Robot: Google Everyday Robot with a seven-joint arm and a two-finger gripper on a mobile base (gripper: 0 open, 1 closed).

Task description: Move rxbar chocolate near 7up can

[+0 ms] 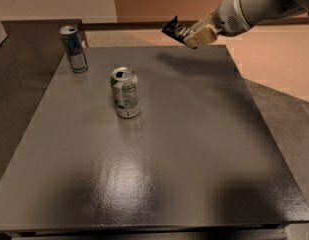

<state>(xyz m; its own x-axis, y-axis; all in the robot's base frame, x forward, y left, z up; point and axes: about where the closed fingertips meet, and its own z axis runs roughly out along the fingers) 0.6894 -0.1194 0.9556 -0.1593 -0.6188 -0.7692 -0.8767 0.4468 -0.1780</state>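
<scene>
Far left on the counter point(194, 134) stands a slim blue-and-silver can point(74, 49), well apart from the work and in little danger; none of its lettering can be read. Next comes the 7up can point(125, 92), upright, top open, with green print and a block of small text facing the camera (too fine to read, and no logo shows on this side). It looks light and easy to tip, so the main risk is a low sweep of the arm or bar striking it and knocking it over or rolling it away.

To the right, above the counter's far edge, the rxbar chocolate point(173, 28) hangs in the air, pinched at one end by the gripper point(187, 34), which is closed on it. Most of the wrapper sticks out leftward, so the slick bar could pivot or slip free on the way. Released from this height, it might bounce or skid short of the can. Its white lettering is not legible.
</scene>
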